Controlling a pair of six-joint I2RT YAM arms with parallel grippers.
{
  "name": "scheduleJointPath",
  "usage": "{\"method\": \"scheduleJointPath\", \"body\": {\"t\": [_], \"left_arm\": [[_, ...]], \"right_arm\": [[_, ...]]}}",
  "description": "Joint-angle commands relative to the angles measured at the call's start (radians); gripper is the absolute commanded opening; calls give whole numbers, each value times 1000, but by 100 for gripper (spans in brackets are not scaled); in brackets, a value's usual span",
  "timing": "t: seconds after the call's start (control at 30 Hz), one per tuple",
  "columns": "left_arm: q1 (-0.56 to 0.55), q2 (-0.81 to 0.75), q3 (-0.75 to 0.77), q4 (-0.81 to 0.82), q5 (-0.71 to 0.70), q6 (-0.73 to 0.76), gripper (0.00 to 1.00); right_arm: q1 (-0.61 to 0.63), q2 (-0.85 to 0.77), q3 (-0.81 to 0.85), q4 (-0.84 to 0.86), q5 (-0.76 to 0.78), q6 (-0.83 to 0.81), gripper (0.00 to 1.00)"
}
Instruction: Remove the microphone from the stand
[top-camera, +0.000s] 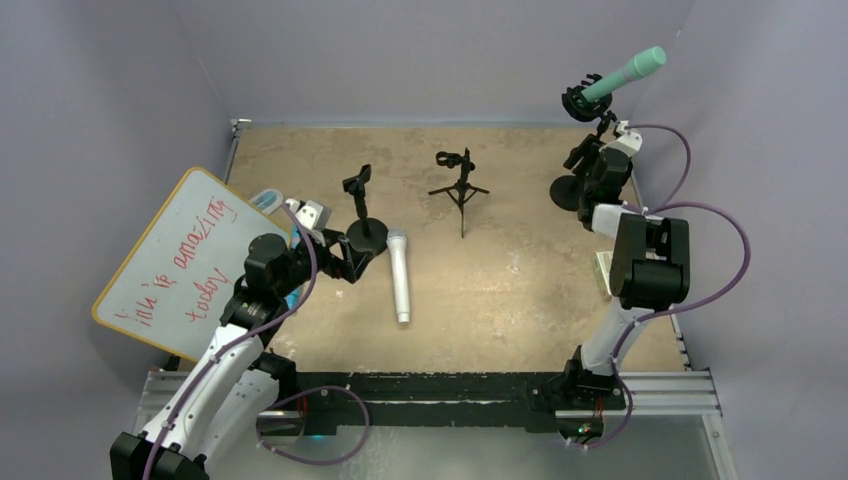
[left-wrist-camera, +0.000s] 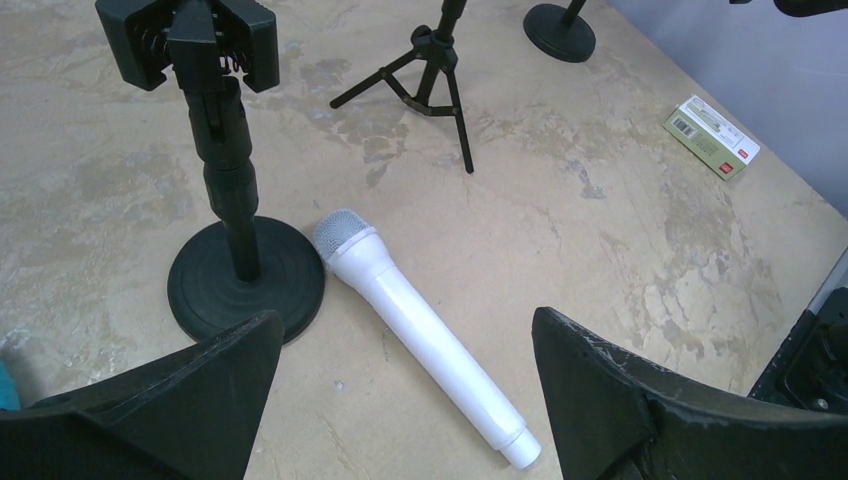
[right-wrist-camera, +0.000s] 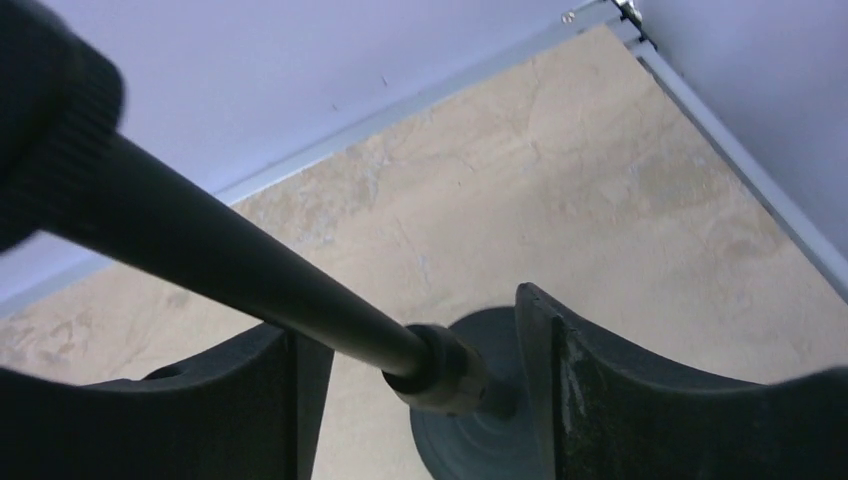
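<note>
A teal microphone (top-camera: 628, 73) sits tilted in the clip atop the black stand (top-camera: 572, 190) at the far right. My right gripper (top-camera: 598, 152) straddles that stand's pole (right-wrist-camera: 250, 275) around the middle, well above its round base (right-wrist-camera: 470, 430). Its jaws are open, with a gap showing on each side of the pole; the right gripper (right-wrist-camera: 415, 320) holds nothing. A white microphone (left-wrist-camera: 420, 340) lies flat on the table beside a second stand (left-wrist-camera: 230, 200) whose clip (left-wrist-camera: 185, 40) is empty. My left gripper (left-wrist-camera: 405, 320) hovers wide open over the white microphone (top-camera: 400, 275).
A small black tripod (top-camera: 460, 185) stands at mid-table. A whiteboard (top-camera: 180, 265) with red writing leans at the left edge. A small green-and-white box (left-wrist-camera: 712, 137) lies near the right arm. Purple walls close in on three sides.
</note>
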Motion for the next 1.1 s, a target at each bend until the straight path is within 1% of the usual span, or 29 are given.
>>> {"method": "scheduleJointPath", "body": {"t": [0.0,0.07,0.17,0.23,0.4,0.53,0.63,0.73,0.87,0.93,1.07], "left_arm": [[7,0,33,34,20,-16,92],[7,2,33,31,20,-18,92],[7,6,33,28,13,-15,92],[7,12,34,24,13,-15,92],[7,30,38,23,16,-22,92],[7,49,43,26,26,-29,92],[7,55,45,29,37,-33,92],[7,50,44,25,37,-27,92],[7,40,44,28,39,-22,92],[7,36,44,28,39,-21,92],[7,36,44,28,44,-23,92]], "right_arm": [[-1,35,26,201,-37,-80,63],[-2,58,40,199,-40,-87,57],[-2,66,40,208,-47,-93,42],[-1,57,26,221,-63,-100,33],[0,-4,-49,269,-111,-106,14],[21,-67,-109,280,-115,-133,13],[53,-110,-137,236,-115,-153,12],[85,-166,-171,154,-101,-145,11],[157,-271,-265,101,-65,-143,11],[204,-342,-310,57,-46,-126,11],[246,-478,-410,-25,-40,-36,12]]}}
